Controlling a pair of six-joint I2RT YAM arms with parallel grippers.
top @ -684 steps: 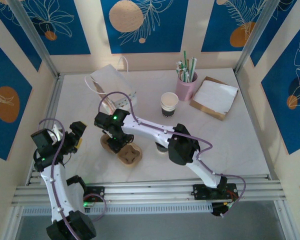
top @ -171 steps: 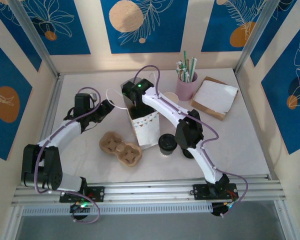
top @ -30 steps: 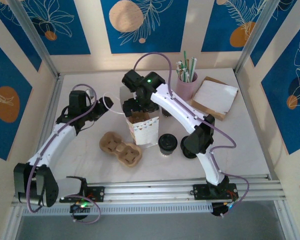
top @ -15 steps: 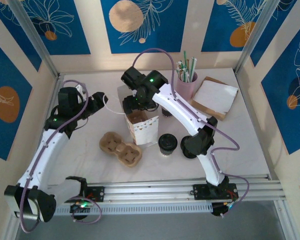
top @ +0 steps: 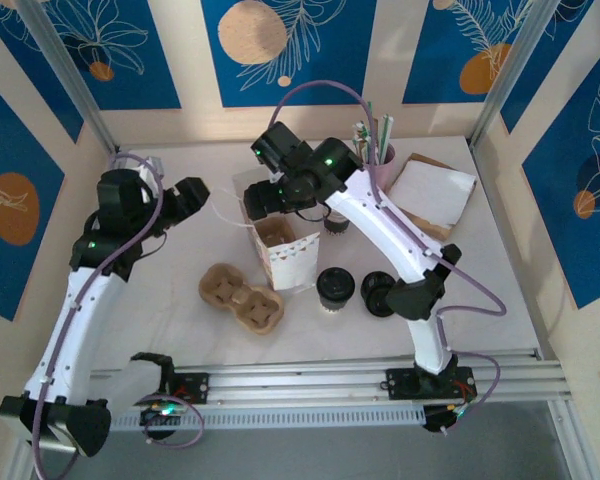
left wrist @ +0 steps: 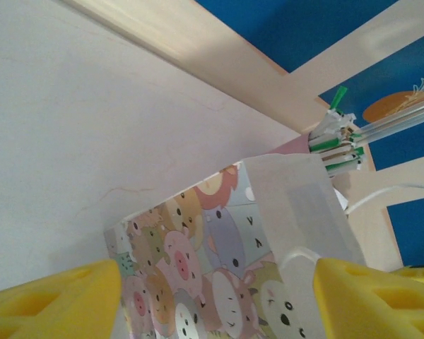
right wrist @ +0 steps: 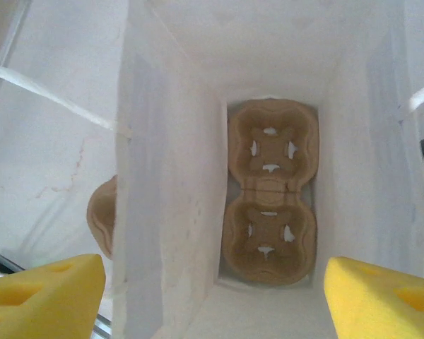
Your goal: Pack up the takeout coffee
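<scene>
white tabletop (top: 485,285): takeout coffee (top: 334,288) stands upright, long axis vertical.

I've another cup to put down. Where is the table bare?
Bare: the table at near right, between the loose black lid and the right edge, nearer than the napkin tray. Crowded: mid-table, around the paper bag, cup carrier and lidded coffee cup.

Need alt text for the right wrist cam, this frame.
Top-down look into an open white paper bag with an empty brown two-cup carrier lying flat on its bottom. The right end effector has its yellow fingers apart at the lower corners, holding nothing.
</scene>
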